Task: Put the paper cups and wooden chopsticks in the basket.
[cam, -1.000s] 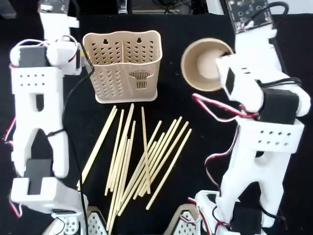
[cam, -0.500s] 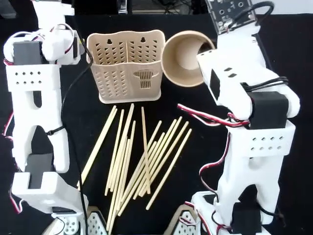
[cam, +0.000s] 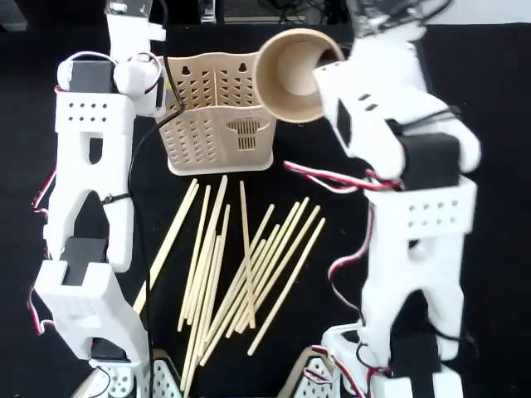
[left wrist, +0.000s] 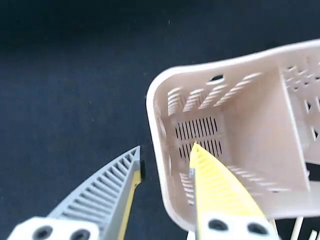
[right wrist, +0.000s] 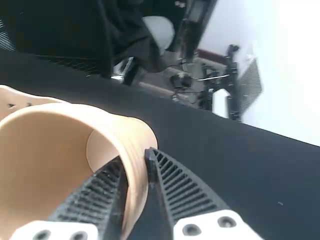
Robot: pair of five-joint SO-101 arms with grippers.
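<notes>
A paper cup [cam: 286,79] hangs tilted on its side over the right end of the beige slotted basket [cam: 217,124], mouth facing up and to the front. My right gripper [right wrist: 135,160] is shut on the cup's [right wrist: 50,165] wall, one finger inside and one outside. Several wooden chopsticks [cam: 241,265] lie fanned out on the black table in front of the basket. My left gripper [left wrist: 165,155] is open and straddles the basket's [left wrist: 250,130] left wall: the yellow finger [left wrist: 215,185] is inside, the grey finger [left wrist: 110,190] outside. The basket's near compartment is empty.
The left arm [cam: 87,191] stands along the table's left side and the right arm [cam: 415,215] along its right side, flanking the chopsticks. Red and white cables [cam: 332,178] hang off the right arm above the chopsticks' right end.
The right arm has carried the cup leftward from the table's back right to above the basket's right end. The left arm has swung right, up to the basket's left wall.
</notes>
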